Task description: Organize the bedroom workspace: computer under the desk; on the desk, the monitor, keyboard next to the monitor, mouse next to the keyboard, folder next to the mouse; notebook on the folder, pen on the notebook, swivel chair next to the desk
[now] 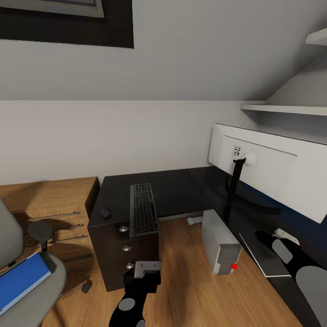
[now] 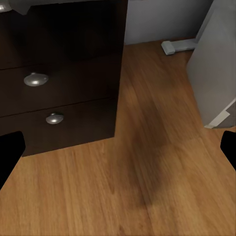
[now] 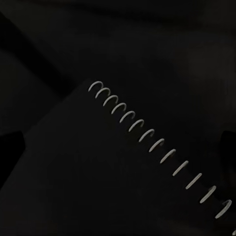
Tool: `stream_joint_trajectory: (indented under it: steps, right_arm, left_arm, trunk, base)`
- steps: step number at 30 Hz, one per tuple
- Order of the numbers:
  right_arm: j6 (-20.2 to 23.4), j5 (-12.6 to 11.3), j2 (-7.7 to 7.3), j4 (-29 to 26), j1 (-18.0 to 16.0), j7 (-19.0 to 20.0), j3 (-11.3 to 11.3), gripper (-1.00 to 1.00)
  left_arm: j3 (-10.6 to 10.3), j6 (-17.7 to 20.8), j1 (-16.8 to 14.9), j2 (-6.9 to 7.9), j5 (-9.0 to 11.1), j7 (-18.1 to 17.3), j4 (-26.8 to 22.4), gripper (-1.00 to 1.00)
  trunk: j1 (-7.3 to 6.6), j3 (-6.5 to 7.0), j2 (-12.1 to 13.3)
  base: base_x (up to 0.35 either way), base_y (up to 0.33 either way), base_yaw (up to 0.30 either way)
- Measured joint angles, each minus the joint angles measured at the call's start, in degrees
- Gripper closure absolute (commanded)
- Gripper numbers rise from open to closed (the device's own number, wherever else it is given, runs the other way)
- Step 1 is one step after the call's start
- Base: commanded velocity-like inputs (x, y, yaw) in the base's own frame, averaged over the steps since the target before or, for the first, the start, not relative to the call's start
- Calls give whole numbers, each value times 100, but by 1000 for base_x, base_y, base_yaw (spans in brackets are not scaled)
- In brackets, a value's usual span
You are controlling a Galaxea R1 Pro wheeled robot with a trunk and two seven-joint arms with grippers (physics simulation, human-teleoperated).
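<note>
Head view, desk: the black L-shaped desk (image 1: pixel 177 188) fills the corner under the sloped white wall, with three silver-knobbed drawers at its near left end.
Keyboard: the keyboard (image 1: pixel 143 209) lies lengthwise on the left wing, its near end at the edge above the drawers.
Mouse: the mouse (image 1: pixel 106 212) sits just left of the keyboard, near the desk's left edge.
Monitor: the monitor (image 1: pixel 272 170) stands on the right wing, white back toward the camera, on its black arm.
Computer: the computer (image 1: pixel 219 243) stands on the wooden floor in the inner corner of the L, partly under the right wing.
Swivel chair: the swivel chair (image 1: pixel 27 272) is at lower left, apart from the desk, with the folder (image 1: pixel 20 281) lying on its seat.
Left gripper: the left gripper (image 1: pixel 146 269) hangs in front of the drawers, below the keyboard; in the left wrist view its dark fingertips (image 2: pixel 10 152) sit at the two edges, spread wide with nothing between them, over bare floor beside the drawer block.
Right gripper: the right gripper (image 1: pixel 285 235) is over the right wing beside the notebook (image 1: pixel 263 256), which lies flat at the desk edge; the right wrist view shows the notebook's wire spiral binding (image 3: pixel 157 145) close below, and its fingers appear parted and empty.
</note>
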Motion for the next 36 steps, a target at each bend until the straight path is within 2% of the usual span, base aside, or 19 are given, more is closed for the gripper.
stream_joint_trajectory:
  steps: [2, 4, 8, 36]
  right_arm:
    - [0, -1, 0, 0, 0, -1, 0, -100]
    - [-8, 67, 0, -24, -4, -6, 8, -100]
    - [-3, 57, 0, -135, -3, -4, 0, -100]
    - [-13, 45, 4, -138, -3, 12, 1, -100]
  left_arm:
    - [1, 1, 0, 1, 1, 0, 0, -100]
    - [-1, 1, 1, -4, 1, 0, 4, -100]
    - [-1, 4, 1, -6, 4, 0, 7, -100]
    - [6, 4, 0, 18, -11, 0, 43, -100]
  trunk:
    - [0, 0, 0]
    - [43, -34, -80]
    - [131, -107, -240]
    - [132, -107, -241]
  base:
    - [0, 0, 0]
    - [0, 0, 0]
    - [0, 0, 0]
    - [-20, 18, 0]
